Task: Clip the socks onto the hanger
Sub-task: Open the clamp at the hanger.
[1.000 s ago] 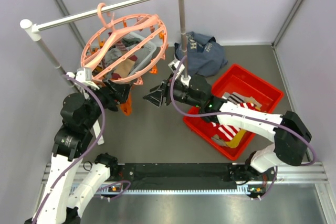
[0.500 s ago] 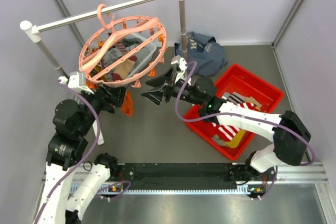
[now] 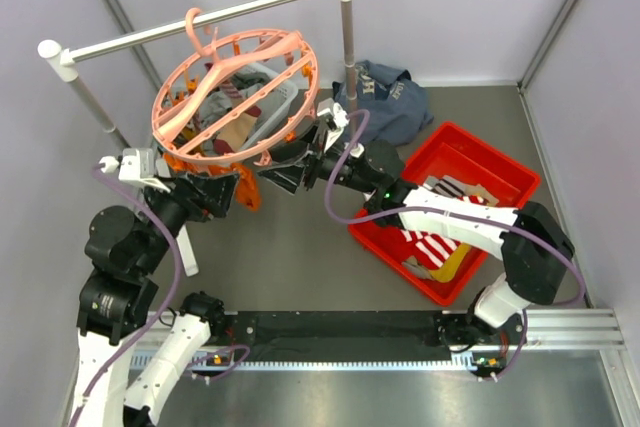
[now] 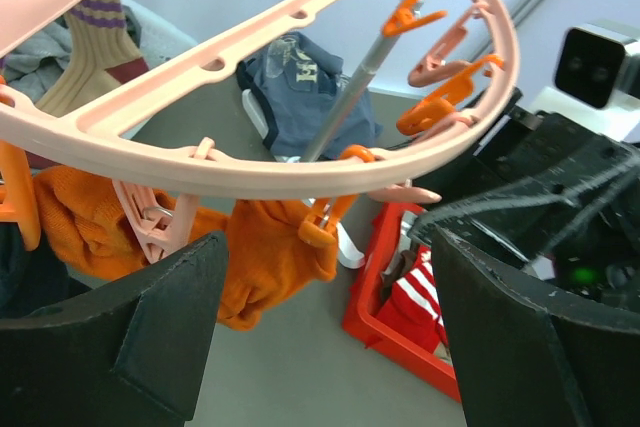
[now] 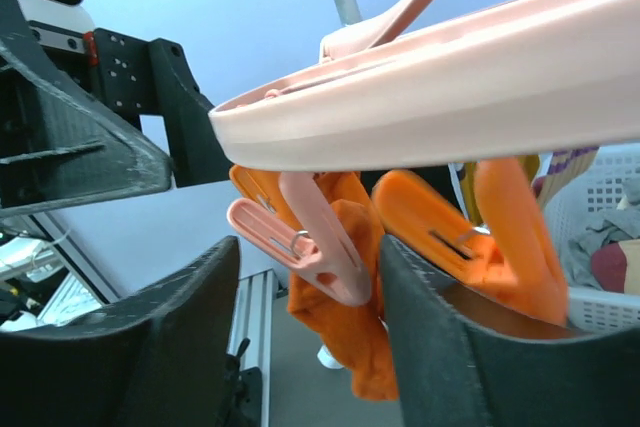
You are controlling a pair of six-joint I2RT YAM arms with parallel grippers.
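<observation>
The salmon-pink ring hanger (image 3: 235, 97) hangs by its hook from the rail. An orange sock (image 3: 246, 194) hangs from a peg at its near rim; it also shows in the left wrist view (image 4: 270, 257) under an orange peg (image 4: 325, 222). My left gripper (image 3: 222, 193) is open and empty just below the rim, beside that sock (image 4: 325, 282). My right gripper (image 3: 286, 163) is open under the rim's right side; in its wrist view (image 5: 310, 272) a pink peg (image 5: 312, 239) hangs between the jaws, with the orange sock (image 5: 350, 337) behind. Striped socks (image 3: 430, 247) lie in the red bin.
The red bin (image 3: 497, 162) stands at the right, under the right arm. A navy garment (image 3: 385, 97) lies behind it by the rail stand's right post (image 3: 347, 37). A white basket (image 3: 280, 102) of clothes sits under the hanger. The stand's left post (image 3: 95, 102) is beside the left arm.
The right gripper has risen and moved left to the hanger's rim. The left gripper has drawn back a little from the rim beside the orange sock. The hanger has swung slightly.
</observation>
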